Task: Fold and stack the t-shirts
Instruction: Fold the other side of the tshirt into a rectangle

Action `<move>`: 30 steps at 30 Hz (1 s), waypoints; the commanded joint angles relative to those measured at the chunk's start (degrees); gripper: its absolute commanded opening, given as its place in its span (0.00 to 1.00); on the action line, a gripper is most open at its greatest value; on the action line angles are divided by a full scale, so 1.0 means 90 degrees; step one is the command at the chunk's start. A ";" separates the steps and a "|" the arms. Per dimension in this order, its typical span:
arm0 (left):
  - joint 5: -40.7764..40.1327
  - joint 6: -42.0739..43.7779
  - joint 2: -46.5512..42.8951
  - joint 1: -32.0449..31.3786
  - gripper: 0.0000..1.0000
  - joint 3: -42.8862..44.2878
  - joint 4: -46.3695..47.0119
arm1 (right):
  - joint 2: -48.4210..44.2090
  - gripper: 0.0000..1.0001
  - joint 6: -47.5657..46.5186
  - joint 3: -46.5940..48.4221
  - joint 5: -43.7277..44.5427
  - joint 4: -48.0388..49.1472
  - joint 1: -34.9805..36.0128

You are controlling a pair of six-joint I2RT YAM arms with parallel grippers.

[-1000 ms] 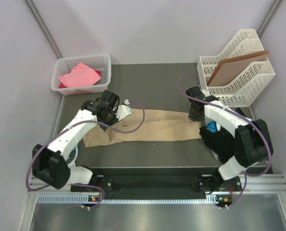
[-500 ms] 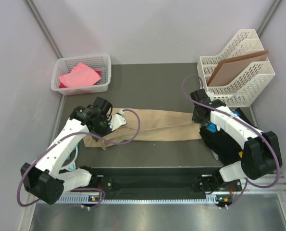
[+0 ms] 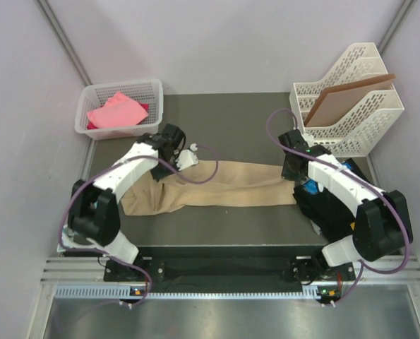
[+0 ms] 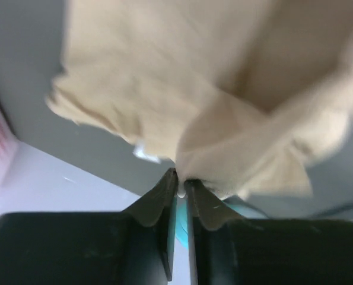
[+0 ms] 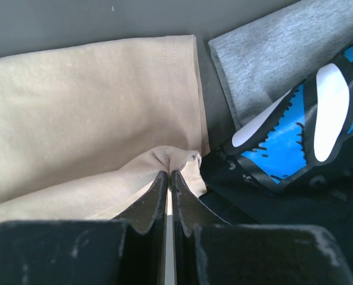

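A tan t-shirt lies stretched across the middle of the dark mat. My left gripper is shut on its left end, pinching a fold of tan cloth that hangs bunched below the fingers. My right gripper is shut on the shirt's right end. A black and blue t-shirt lies right beside that end, with grey cloth behind it. A pink t-shirt sits in the white basket at the back left.
A white file rack with a flat brown board stands at the back right. A pile of dark shirts lies under my right arm. A teal round object shows behind the left fingers.
My left gripper has moved toward the back with the shirt's left end, bunching the cloth there. My right gripper has stayed put.
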 commanded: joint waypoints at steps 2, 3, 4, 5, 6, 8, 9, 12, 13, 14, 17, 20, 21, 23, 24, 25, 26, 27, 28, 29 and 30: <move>-0.0672 -0.0046 0.1039 0.0175 0.36 0.0974 0.1415 | 0.0232 0.00 -0.0050 0.0326 0.0122 0.0150 -0.0101; -0.0791 -0.0085 0.1175 0.0204 0.41 0.0985 0.1794 | 0.0300 0.00 -0.0060 0.0316 0.0122 0.0189 -0.0101; -0.0918 -0.0134 0.1196 0.0224 0.52 0.0975 0.2020 | 0.0320 0.00 -0.0070 0.0316 0.0122 0.0199 -0.0101; -0.1132 -0.0222 0.1196 0.0224 0.53 0.0927 0.2177 | 0.0349 0.00 -0.0079 0.0316 0.0103 0.0228 -0.0101; -0.1182 -0.0271 0.1157 0.0243 0.54 0.0916 0.2343 | 0.0398 0.00 -0.0089 0.0316 0.0112 0.0257 -0.0101; -0.1338 -0.0446 0.1031 0.0263 0.65 0.0781 0.2462 | 0.0437 0.00 -0.0119 0.0316 0.0112 0.0277 -0.0101; -0.1320 -0.0486 0.0837 0.0263 0.65 0.0722 0.2423 | 0.0486 0.00 -0.0138 0.0326 0.0112 0.0306 -0.0101; -0.0960 -0.0564 0.0134 0.0263 0.66 0.0312 0.1995 | 0.0516 0.00 -0.0177 0.0346 0.0112 0.0345 -0.0101; -0.0746 -0.0526 -0.0081 0.0263 0.66 0.0040 0.1578 | 0.0506 0.00 -0.0187 0.0336 0.0112 0.0345 -0.0101; -0.0540 -0.0525 -0.0460 0.0263 0.66 -0.0088 0.1312 | 0.0506 0.00 -0.0197 0.0336 0.0112 0.0365 -0.0101; 0.0310 -0.0719 -0.1038 0.0263 0.66 -0.0624 0.0356 | 0.0477 0.00 -0.0226 0.0316 0.0112 0.0375 -0.0101; 0.0633 -0.0808 -0.1478 0.0311 0.65 -0.1520 0.0381 | 0.0428 0.00 -0.0245 0.0278 0.0112 0.0404 -0.0101; 0.0682 -0.0828 -0.1547 0.0360 0.65 -0.1699 0.0479 | 0.0428 0.00 -0.0245 0.0268 0.0112 0.0414 -0.0101; 0.1023 -0.0896 -0.1471 0.0545 0.65 -0.1916 0.0489 | 0.0408 0.00 -0.0236 0.0229 0.0112 0.0404 -0.0101; 0.1140 -0.0916 -0.1393 0.0595 0.65 -0.1906 0.0470 | 0.0408 0.00 -0.0245 0.0229 0.0103 0.0414 -0.0101; 0.1325 -0.0955 -0.1295 0.0643 0.65 -0.1867 0.0470 | 0.0408 0.00 -0.0245 0.0219 0.0112 0.0414 -0.0091; 0.1346 -0.0965 -0.1052 0.0702 0.65 -0.1838 0.0479 | 0.0399 0.00 -0.0255 0.0209 0.0112 0.0394 -0.0101; 0.1346 -0.0974 -0.0924 0.0702 0.64 -0.1818 0.0509 | 0.0398 0.00 -0.0236 0.0199 0.0112 0.0404 -0.0091; 0.1404 -0.0975 -0.0797 0.0712 0.63 -0.1770 0.0509 | 0.0389 0.00 -0.0226 0.0199 0.0103 0.0404 -0.0101; 0.1618 -0.0955 -0.0554 0.0761 0.63 -0.1740 0.0528 | 0.0369 0.00 -0.0216 0.0190 0.0093 0.0404 -0.0101; 0.1668 -0.0955 -0.0446 0.0790 0.63 -0.1701 0.0548 | 0.0350 0.00 -0.0207 0.0170 0.0083 0.0404 -0.0101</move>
